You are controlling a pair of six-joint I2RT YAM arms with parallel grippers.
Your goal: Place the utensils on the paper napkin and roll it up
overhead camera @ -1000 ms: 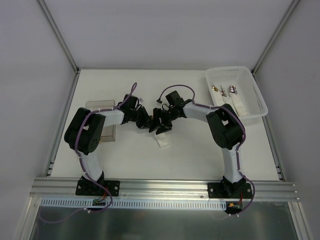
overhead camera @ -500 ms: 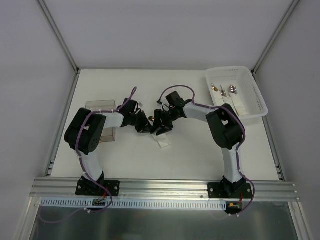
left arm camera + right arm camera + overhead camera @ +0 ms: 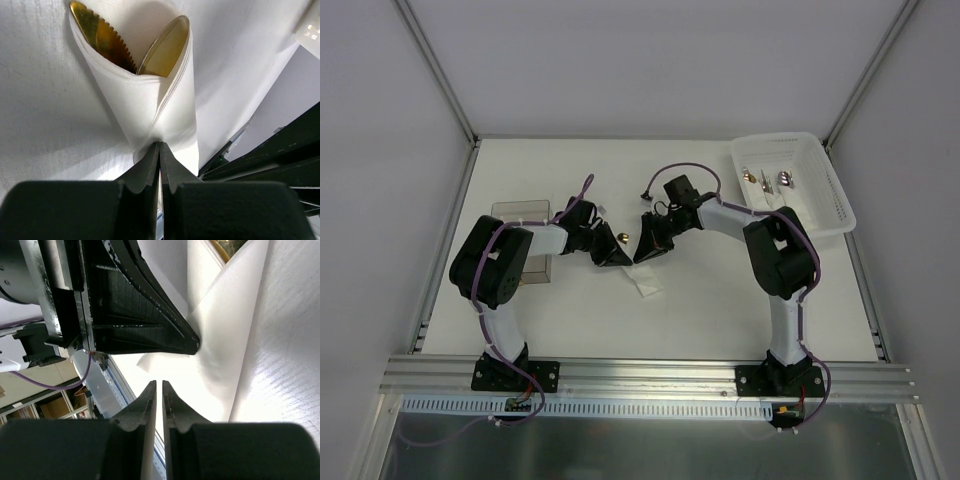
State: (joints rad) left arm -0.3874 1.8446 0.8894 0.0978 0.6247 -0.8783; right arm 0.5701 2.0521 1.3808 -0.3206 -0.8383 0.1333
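Observation:
The paper napkin (image 3: 150, 100) is wrapped into a cone around two gold utensils, a serrated knife head (image 3: 105, 40) and a spoon head (image 3: 165, 47) sticking out of its top. My left gripper (image 3: 160, 145) is shut on the cone's narrow end. In the top view it (image 3: 612, 255) sits mid-table with a gold head (image 3: 620, 239) showing beside it. My right gripper (image 3: 159, 385) hangs just short of the napkin (image 3: 230, 330), jaws drawn together to a thin slit with nothing between them. In the top view it (image 3: 645, 250) faces the left one. More utensils (image 3: 785, 180) lie in the basket.
A white basket (image 3: 835, 215) stands at the back right. A clear box (image 3: 525, 215) sits by the left arm. The napkin's lower end lies on the table just in front of both grippers.
My right gripper has closed. The left gripper keeps its hold on the napkin.

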